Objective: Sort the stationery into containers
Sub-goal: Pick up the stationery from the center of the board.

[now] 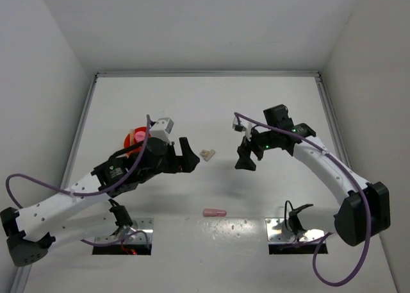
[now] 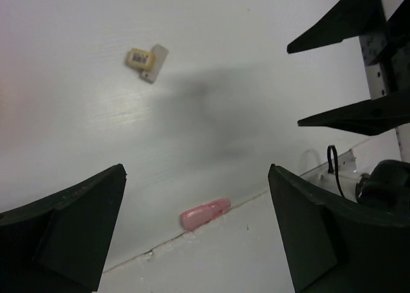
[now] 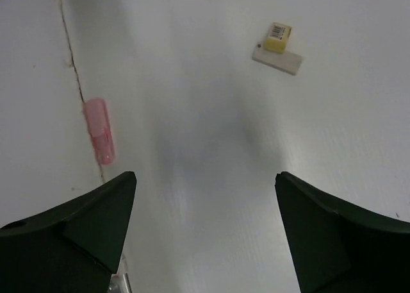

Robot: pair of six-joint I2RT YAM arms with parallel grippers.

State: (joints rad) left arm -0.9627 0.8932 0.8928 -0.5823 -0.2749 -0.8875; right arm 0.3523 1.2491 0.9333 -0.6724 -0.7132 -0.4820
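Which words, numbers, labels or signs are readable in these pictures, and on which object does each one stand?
No word or number is readable.
Barcode label on the small yellow block: the bars show, but any digits are too small to read.
Green round mark on the left arm: too small to read.

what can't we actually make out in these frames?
- Orange tub: in the top view the left arm covers most of it, so its dividers and some of its contents are hidden.
- Beige block: the label print is too small to read in any view. I cannot tell whether the white piece touching it is attached.
- Pink piece: soft in both wrist views and tiny from the top. What it is stays unclear.
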